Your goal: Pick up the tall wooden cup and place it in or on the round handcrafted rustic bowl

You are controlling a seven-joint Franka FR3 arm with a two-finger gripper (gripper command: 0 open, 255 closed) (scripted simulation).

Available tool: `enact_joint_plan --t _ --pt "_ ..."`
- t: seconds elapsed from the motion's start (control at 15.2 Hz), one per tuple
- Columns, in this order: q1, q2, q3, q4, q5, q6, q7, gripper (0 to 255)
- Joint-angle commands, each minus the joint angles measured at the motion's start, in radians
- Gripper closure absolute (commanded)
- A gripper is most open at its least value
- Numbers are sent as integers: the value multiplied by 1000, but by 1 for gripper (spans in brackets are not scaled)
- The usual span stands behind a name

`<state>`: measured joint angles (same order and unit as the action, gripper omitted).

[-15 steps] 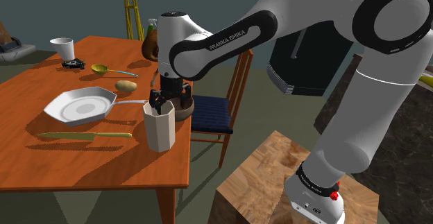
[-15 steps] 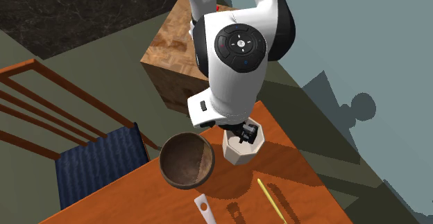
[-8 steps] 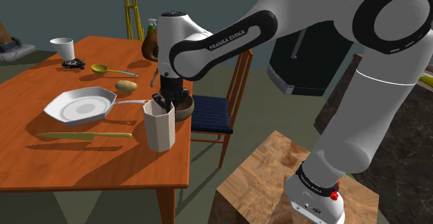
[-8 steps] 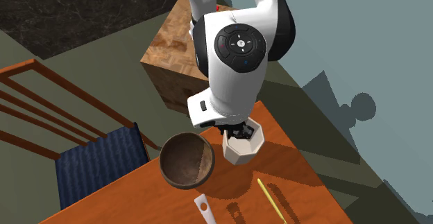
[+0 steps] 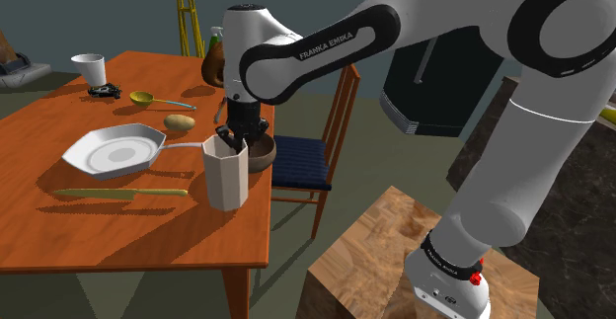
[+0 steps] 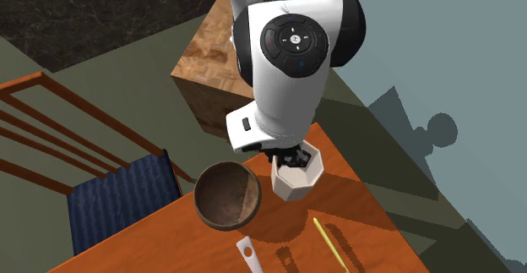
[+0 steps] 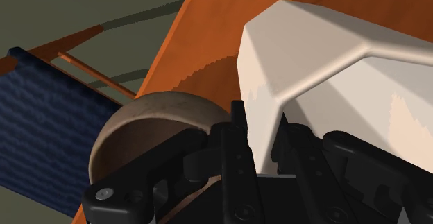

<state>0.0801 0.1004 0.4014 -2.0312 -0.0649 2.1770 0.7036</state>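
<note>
White-grey and faceted rather than wood-toned, tall, standing near the table [image 5: 59, 228] edge closest to the stand: so appears the cup [image 5: 225, 174] in the shoulder view. Shows the gripper [image 5: 229, 141] down at its rim and the brown bowl [image 5: 263, 153] just behind it, touching or nearly so. Cannot tell whether resting on the table or hanging just clear of it. Shows a pan [image 5: 114, 154] farther along, with nothing in it.

Second exterior view, from above. Looks straight into the bowl [image 6: 226, 195]: round, brown, holding nothing. Puts the cup [image 6: 296, 177] just beside it, with the gripper [image 6: 293, 155] at the rim on the arm's side and one finger dipped inside; nothing else in there.

Wrist view. Pinches the cup [image 7: 312, 63] by its wall, the gripper [image 7: 265, 143] closed on it with one finger outside and one within. Keeps the bowl [image 7: 139, 132] close alongside.

Judged: grasp made, lift in hand or about to start. Calls next for a straight rise above the bowl's rim, a short carry sideways, then a slow lowering. Risks tilting, being held by one wall only.
</note>
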Motion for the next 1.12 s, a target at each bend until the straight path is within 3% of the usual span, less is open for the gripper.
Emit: enact_joint_plan --t 0.0,1.06 --pt "-1 -15 1 12 8 -24 -5 255" --pt "-5 -74 1 163 39 -230 -28 255"
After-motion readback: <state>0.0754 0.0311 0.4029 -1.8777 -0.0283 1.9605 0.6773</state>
